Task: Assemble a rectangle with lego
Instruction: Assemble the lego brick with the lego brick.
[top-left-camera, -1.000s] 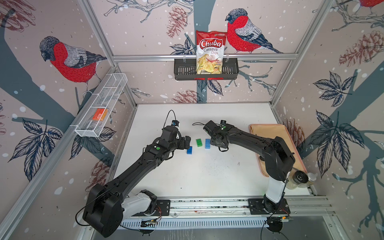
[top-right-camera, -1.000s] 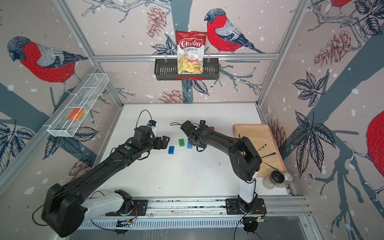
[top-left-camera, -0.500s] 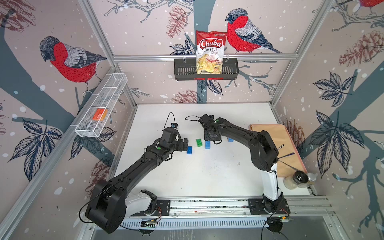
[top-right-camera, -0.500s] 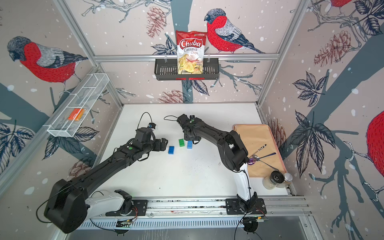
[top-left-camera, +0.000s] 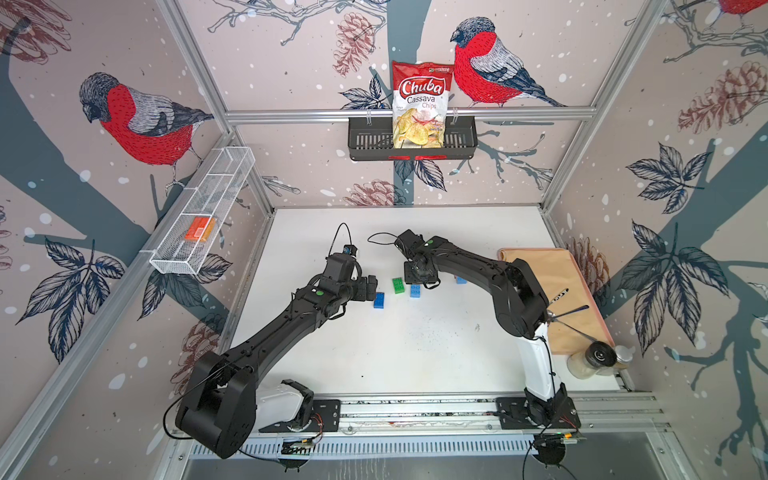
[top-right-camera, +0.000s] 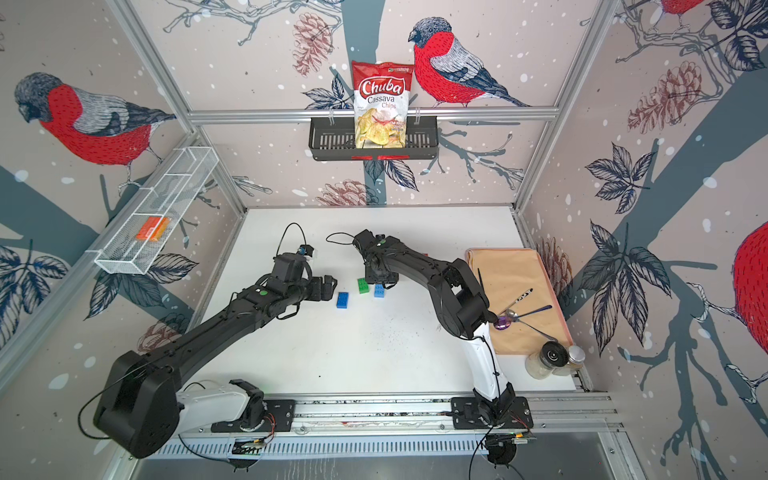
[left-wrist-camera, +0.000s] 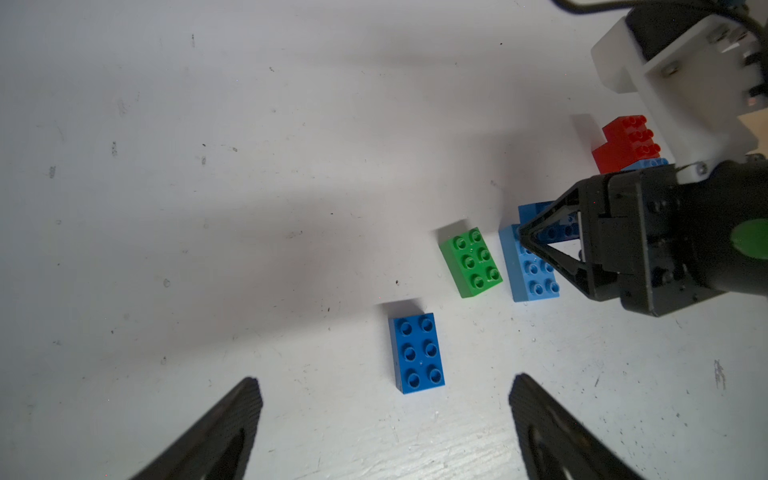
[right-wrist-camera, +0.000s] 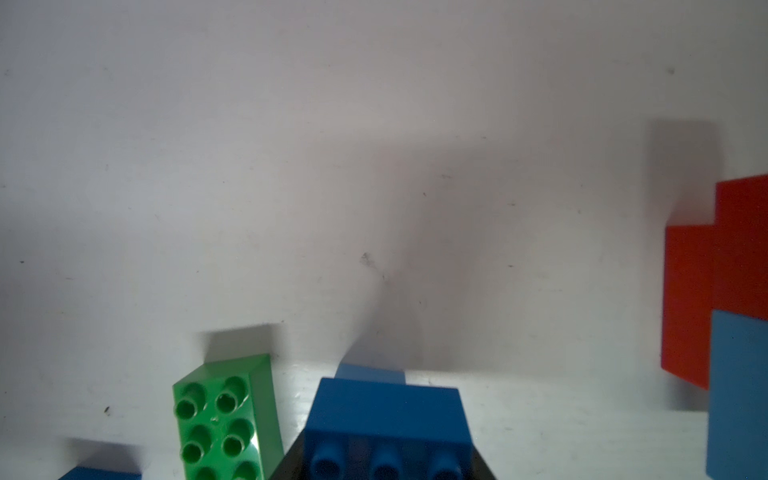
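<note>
**Fingers.** The right fingers are pinched on the held blue brick, which is carried low over one end of the light blue brick. Whether the two bricks touch cannot be told. The left fingers are spread wide and empty, poised just short of the loose blue brick.

**Location of work.** The green brick lies skewed just beside the light blue brick, near the middle of the bench. A stepped red stack with a second light blue piece on its lower brick stands apart from that cluster. No rectangle is judged to be formed yet.

**Risks noted.**
1. The light blue brick is braced by nothing. If the held blue brick is pressed down out of line with the studs, the lower brick is likely to be skidded or tipped rather than mated.
2. The green brick is close enough to be clipped by the right fingers on descent or release, which would worsen its skew.
3. The depth of the pinch cannot be fully seen. A shallow hold would allow a pivot under pressing load.
4. Both arms are crowded around one small cluster. Contact between them is a hazard if the left is advanced.
</note>
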